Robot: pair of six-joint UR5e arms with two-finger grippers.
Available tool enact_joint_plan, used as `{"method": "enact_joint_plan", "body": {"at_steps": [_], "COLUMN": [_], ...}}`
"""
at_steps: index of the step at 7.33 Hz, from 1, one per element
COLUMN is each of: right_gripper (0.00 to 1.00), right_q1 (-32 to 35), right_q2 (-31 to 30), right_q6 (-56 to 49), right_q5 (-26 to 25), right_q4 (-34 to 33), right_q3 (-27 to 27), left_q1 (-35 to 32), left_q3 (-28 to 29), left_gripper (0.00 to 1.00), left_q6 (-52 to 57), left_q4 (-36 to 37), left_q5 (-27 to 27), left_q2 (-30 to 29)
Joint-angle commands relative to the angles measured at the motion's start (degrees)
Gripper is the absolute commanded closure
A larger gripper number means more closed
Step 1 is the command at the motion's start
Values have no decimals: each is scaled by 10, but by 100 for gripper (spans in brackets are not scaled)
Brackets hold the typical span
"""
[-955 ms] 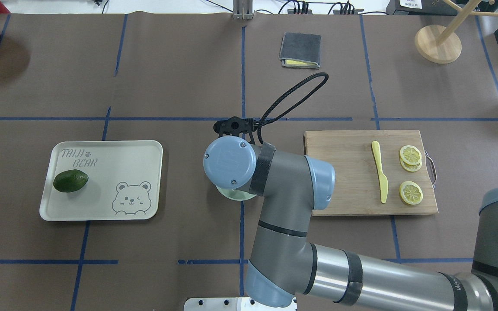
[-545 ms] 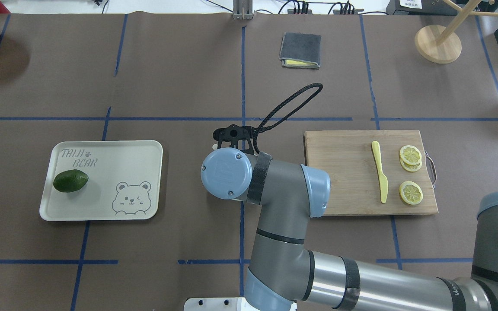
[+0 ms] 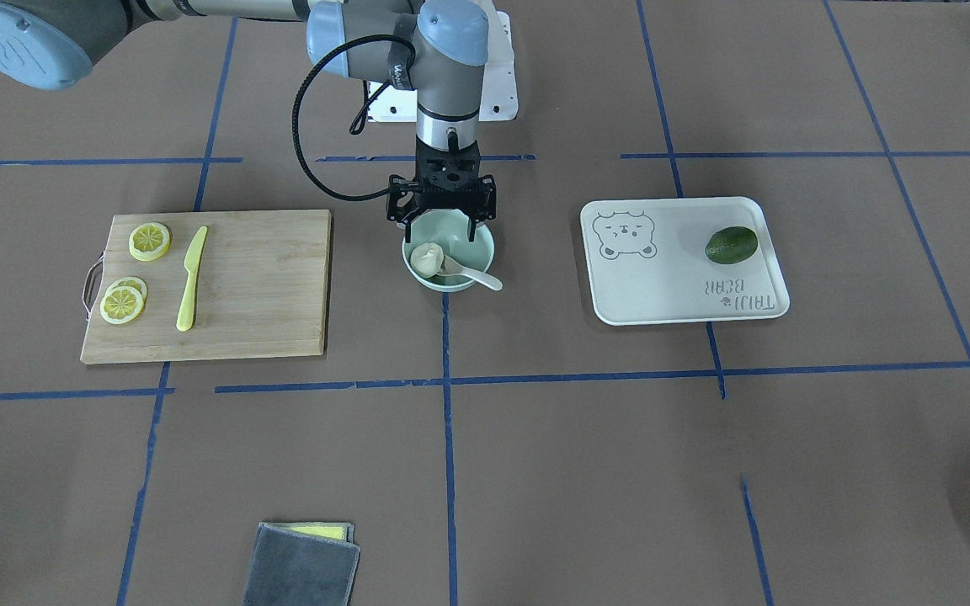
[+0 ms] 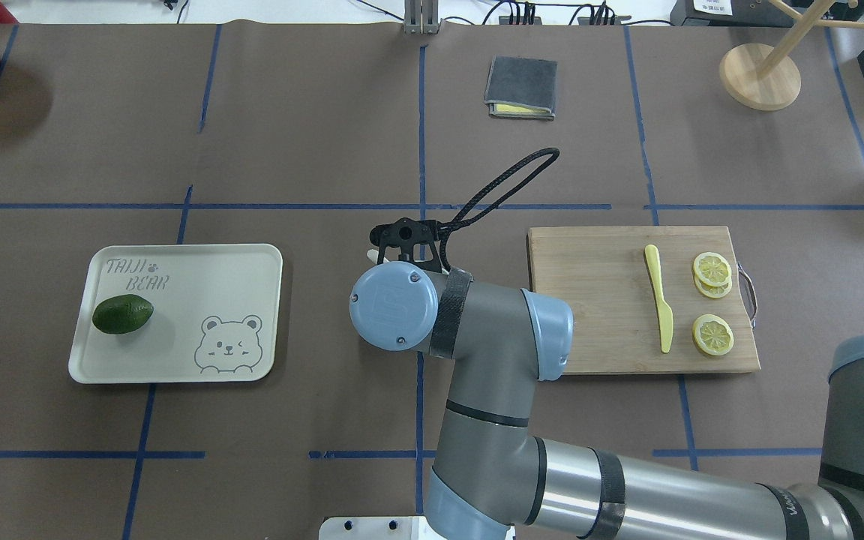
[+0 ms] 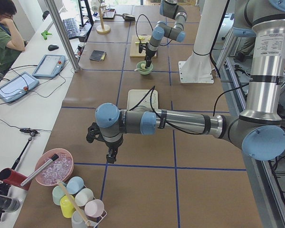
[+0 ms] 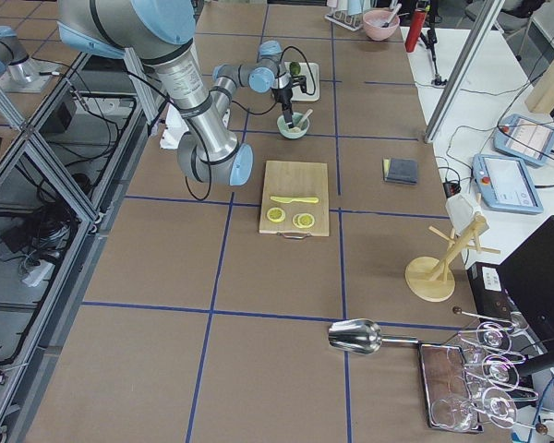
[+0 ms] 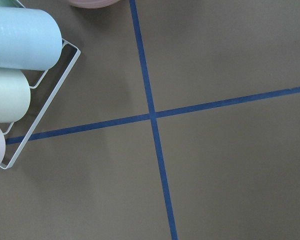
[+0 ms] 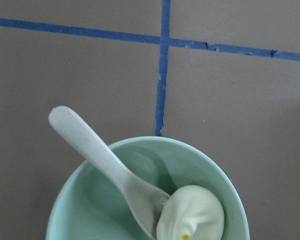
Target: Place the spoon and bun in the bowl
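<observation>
The mint-green bowl [image 3: 477,245] stands at the table's middle. The white bun [image 3: 427,258] lies inside it, and the white spoon [image 3: 474,275] rests in it with its handle over the rim. My right gripper [image 3: 443,220] hangs just above the bowl's robot-side rim, open and empty. The right wrist view shows the bowl [image 8: 85,200], the spoon [image 8: 97,157] and the bun [image 8: 190,217] close below. In the overhead view my arm hides the bowl; only the spoon's handle tip [image 4: 372,256] shows. My left gripper [image 5: 110,156] hangs far off; it is open.
A wooden cutting board [image 3: 266,286] holds a yellow knife [image 3: 190,278] and lemon slices [image 3: 150,241]. A white bear tray [image 3: 670,286] holds a dark green fruit [image 3: 731,244]. A grey cloth [image 3: 301,568] lies at the operators' side. A rack of cups [image 7: 15,65] stands below the left wrist.
My right wrist has shifted a little toward the robot. The bowl rim that showed under the wrist joint is now hidden, and the spoon's handle tip shows beside the gripper.
</observation>
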Motion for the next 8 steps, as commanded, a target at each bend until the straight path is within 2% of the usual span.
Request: {"method": "enact_joint_plan", "body": {"at_steps": [1, 3, 5, 6, 7, 8], "right_gripper": [0, 0, 0, 0, 0, 0], "right_q1": [35, 151, 332, 430, 508, 569], "right_q2": [-3, -49, -121, -177, -220, -239], "right_q6": [-18, -144, -349, -491, -613, -710], "right_q5": [37, 160, 319, 388, 424, 441], "right_q4": [-7, -22, -22, -24, -24, -25], "right_q3": [56, 111, 119, 116, 100, 61], "left_q1": [0, 0, 0, 0, 1, 1], "left_q3": [0, 0, -1, -1, -1, -3], "left_gripper": [0, 0, 0, 0, 0, 0], "left_q6": [1, 3, 4, 4, 4, 4], "left_q4": [-1, 0, 3, 3, 3, 4], "left_q5": [0, 1, 3, 9, 9, 9], "left_q2": [-1, 1, 5, 6, 8, 8]}}
